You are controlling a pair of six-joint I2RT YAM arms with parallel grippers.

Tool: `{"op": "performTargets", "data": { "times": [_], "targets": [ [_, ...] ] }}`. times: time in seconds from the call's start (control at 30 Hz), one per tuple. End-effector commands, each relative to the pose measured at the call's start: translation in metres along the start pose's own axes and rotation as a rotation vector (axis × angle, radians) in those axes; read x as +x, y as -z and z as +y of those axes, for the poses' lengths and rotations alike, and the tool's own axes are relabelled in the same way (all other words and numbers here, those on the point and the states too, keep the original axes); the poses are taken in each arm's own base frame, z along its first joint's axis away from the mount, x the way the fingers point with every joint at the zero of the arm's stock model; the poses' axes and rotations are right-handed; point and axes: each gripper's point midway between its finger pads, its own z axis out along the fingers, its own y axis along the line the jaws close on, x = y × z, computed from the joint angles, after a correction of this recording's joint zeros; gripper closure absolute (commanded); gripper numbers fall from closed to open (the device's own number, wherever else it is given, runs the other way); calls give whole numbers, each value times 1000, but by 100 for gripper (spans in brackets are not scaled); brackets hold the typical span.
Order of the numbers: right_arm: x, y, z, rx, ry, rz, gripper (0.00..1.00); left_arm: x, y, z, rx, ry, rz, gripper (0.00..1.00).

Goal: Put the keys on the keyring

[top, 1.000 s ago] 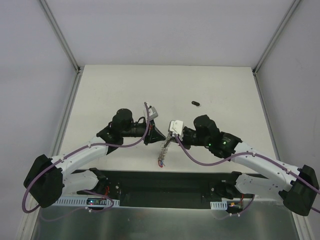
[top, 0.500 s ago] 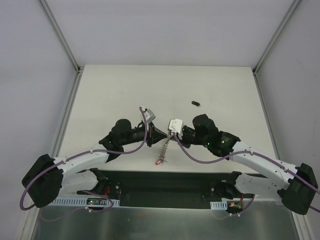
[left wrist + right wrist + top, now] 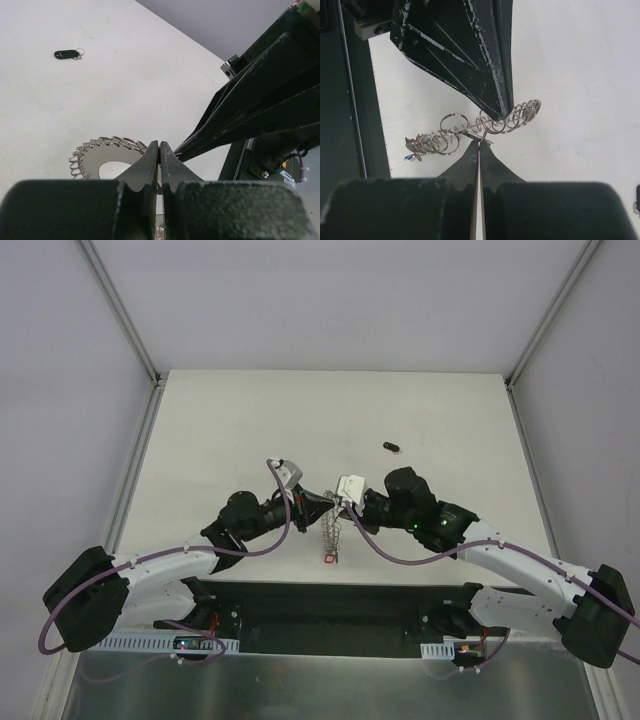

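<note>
The keyring (image 3: 332, 533) is held up off the table between both grippers, its red tag (image 3: 330, 558) at the low end. In the left wrist view it is a flat grey ring (image 3: 90, 161) with wire loops on its rim. My left gripper (image 3: 320, 507) is shut on its edge (image 3: 160, 146). My right gripper (image 3: 341, 504) is shut on one wire loop (image 3: 479, 144), with the left fingers (image 3: 485, 75) just above. The blue tag (image 3: 410, 157) hangs at the left end. One black key (image 3: 391, 447) lies on the table behind, also in the left wrist view (image 3: 66, 53).
The white table (image 3: 250, 430) is walled by grey panels with metal rails at its left (image 3: 140, 470) and right (image 3: 535, 470) edges. A dark base strip (image 3: 330, 605) runs along the near edge under the arms.
The left wrist has swung lower and to the left while its tips stayed at the ring. The keyring has turned from slanted to nearly upright, its red tag moving right. The right arm barely moved.
</note>
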Motion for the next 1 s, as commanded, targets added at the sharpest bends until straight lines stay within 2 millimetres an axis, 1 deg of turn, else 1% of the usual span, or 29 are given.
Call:
{"op": "performTargets", "data": {
  "times": [0.0,0.13,0.17,0.23,0.27,0.3,0.33,0.37,0.4,0.43,0.47,0.5,0.57,0.6,0.63,0.67,0.7,0.73,0.8,0.83,0.87,0.97],
  "targets": [
    [-12,3,1,-4,-11,-42,99,-48,1,-4,-10,-12,-201,100],
    [-12,5,-2,14,-8,-42,99,-33,5,-5,4,9,-163,99],
    [-11,6,-2,16,-8,-39,99,-27,7,-4,0,13,-142,86],
    [-11,6,-1,12,-4,-37,99,-21,9,-4,0,12,-112,77],
    [-12,7,-1,13,0,-40,99,-15,11,-4,-3,12,-85,74],
    [-12,8,0,8,0,-42,99,-13,13,-4,-5,4,-74,69],
    [-12,8,0,4,4,-42,99,-11,14,-4,-5,-5,-62,68],
    [-13,9,1,2,8,-44,99,-13,17,-4,-4,-16,-63,67],
    [-13,9,2,-3,10,-43,99,-6,19,-1,-16,-33,-33,63],
    [-13,9,3,-9,14,-41,99,-5,20,-2,-13,-46,-21,61],
    [-13,9,3,-12,15,-40,99,-7,21,-4,-4,-62,-15,60],
    [-12,9,5,-20,16,-39,99,0,23,-2,2,-80,26,58],
    [-12,9,6,-26,17,-36,99,-1,23,-7,38,-99,57,57],
    [-12,9,6,-27,17,-37,99,1,24,-12,80,-109,83,56],
    [-13,9,6,-31,18,-40,99,8,26,-7,75,-95,131,56],
    [-14,10,6,-30,20,-43,99,4,23,-7,89,-93,145,56],
    [-14,10,7,-32,20,-44,99,7,24,-15,145,-82,178,56],
    [-14,10,7,-33,20,-43,99,10,25,-12,152,-66,204,57],
    [-15,10,7,-34,21,-43,99,8,21,-15,195,-49,232,59],
    [-14,10,7,-35,22,-41,99,12,22,-18,224,-32,260,60],
    [-14,10,8,-38,23,-41,99,9,17,-17,234,-23,273,61],
    [-14,11,8,-37,23,-41,99,9,11,-22,278,11,309,62]
  ]
}}
